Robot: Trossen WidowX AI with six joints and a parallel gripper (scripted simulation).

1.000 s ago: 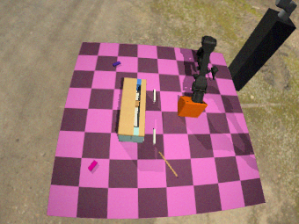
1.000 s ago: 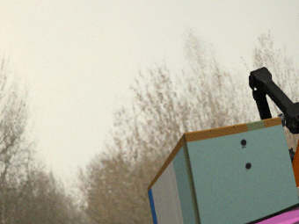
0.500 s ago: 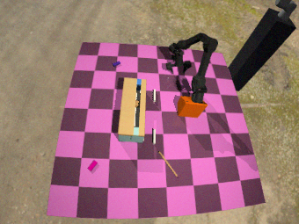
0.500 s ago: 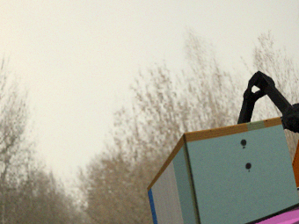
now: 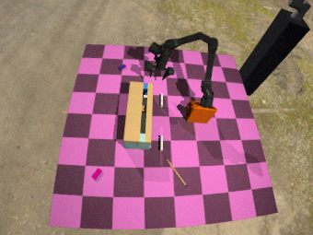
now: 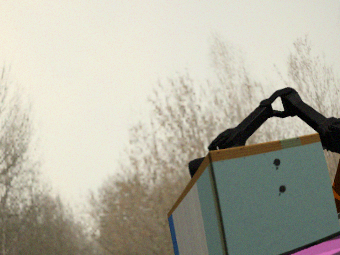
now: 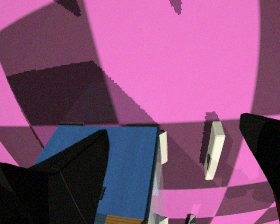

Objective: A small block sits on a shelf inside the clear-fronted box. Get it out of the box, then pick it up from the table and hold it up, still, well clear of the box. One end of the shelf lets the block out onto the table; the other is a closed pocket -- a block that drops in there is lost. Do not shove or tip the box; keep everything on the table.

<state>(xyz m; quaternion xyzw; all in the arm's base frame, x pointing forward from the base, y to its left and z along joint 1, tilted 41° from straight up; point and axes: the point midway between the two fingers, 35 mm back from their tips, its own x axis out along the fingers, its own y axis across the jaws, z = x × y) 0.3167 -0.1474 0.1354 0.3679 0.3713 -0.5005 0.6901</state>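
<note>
The box (image 5: 133, 111) (image 6: 275, 213) stands on the table with a tan top and pale teal end; its blue part (image 7: 131, 155) (image 5: 145, 86) is at the far end in the top view. A small orange-brown patch (image 5: 143, 108) shows in the dark slot along the box and may be the block; I cannot tell for certain. My gripper (image 5: 159, 77) (image 7: 178, 128) is open and empty, above the table just beyond the blue end of the box. In the wrist view the left finger overlaps the blue part in the picture; contact cannot be told.
Two white bars (image 5: 161, 99) (image 5: 160, 143) (image 7: 215, 150) stand along the box's right side. A thin wooden stick (image 5: 176, 172) lies nearer the front. A magenta block (image 5: 97, 173) and a purple-blue block (image 5: 121, 67) lie left of the box. The orange arm base (image 5: 201, 112) is to the right.
</note>
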